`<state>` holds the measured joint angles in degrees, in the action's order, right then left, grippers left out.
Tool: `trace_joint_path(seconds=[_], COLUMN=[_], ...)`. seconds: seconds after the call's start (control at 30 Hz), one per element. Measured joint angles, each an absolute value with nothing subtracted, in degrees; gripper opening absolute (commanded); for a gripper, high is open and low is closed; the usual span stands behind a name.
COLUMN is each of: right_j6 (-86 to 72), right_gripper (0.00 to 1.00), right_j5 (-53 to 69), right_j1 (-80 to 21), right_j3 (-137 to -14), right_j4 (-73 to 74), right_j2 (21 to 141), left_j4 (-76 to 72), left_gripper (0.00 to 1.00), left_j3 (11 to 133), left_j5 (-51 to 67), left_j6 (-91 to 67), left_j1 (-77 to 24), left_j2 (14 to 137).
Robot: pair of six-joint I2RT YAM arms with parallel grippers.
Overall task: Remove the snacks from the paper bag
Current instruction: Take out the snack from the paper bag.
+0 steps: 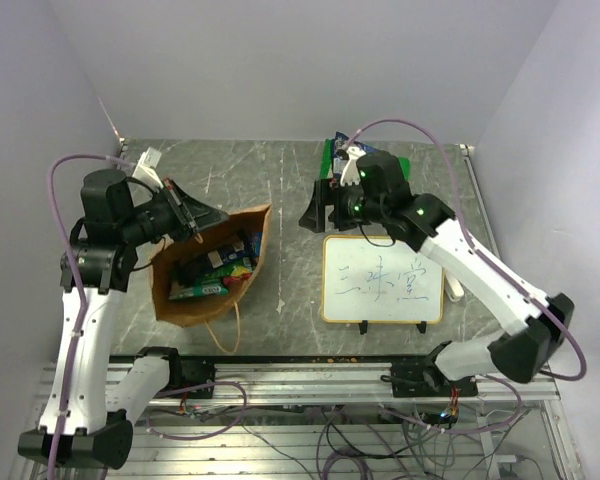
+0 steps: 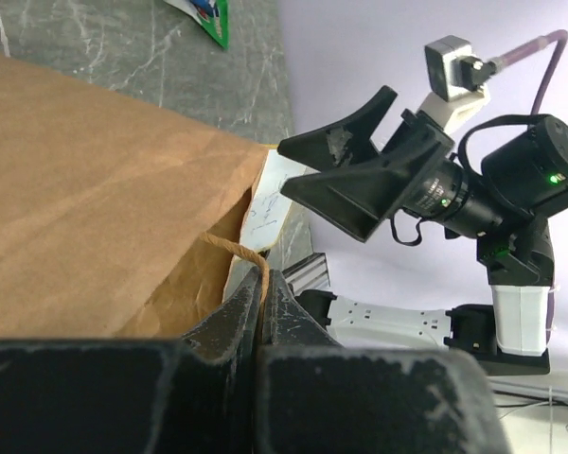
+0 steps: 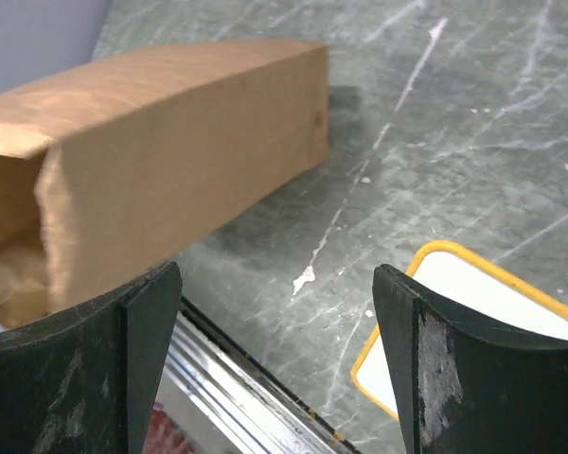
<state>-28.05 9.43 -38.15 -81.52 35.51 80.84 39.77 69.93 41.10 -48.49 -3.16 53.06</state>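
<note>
Two tools: left tool [image 2: 263, 281] pinches the paper bag [image 1: 193, 308] by its string handle [image 2: 239, 249]; right tool [image 3: 276, 284] gapes alongside.

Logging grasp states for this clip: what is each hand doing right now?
Left hand: closed on the paper bag at its string handle.
Right hand: open, holding nothing.

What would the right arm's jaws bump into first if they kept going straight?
Probably the near side of the paper bag. The right gripper has its jaws open and empty. Depth is hard to judge.
</note>
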Motion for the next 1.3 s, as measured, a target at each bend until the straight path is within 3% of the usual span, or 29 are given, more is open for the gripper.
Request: trace_joint_path(seconds=[0.2,0.4,0.87,1.03,1.3], right_j6=[-24.6,-16.9,-6.6,3.3,15.8], right_gripper=[0.77,0.76,0.73,0.69,0.52], right_j5=[7.9,5.7,3.5,6.5,12.7], right_j1=[-44.7,-54.6,-61.6,-62.6,-65.7], right_j3=[-76.5,-76.1,-78.8,-79.3,-80.6], right_j4=[27.7,18.8,19.8,21.1,18.0], right_j2=[72.5,72.6,74.6,72.7,74.0], left_j4=[38.9,38.2,34.8,33.5,30.2], left_gripper=[0.07,0.07,0.07,0.07,0.07], left_j3=[66.9,66.3,65.9,65.8,65.7], left_j5=[42.6,42.9,37.3,36.6,37.6], left_j6=[-50.7,-53.2,-59.5,-60.7,-61.9], left_j1=[-3.2,-3.2,-3.2,-3.2,-3.2], left_j2=[48.1,47.6,45.3,46.2,48.6])
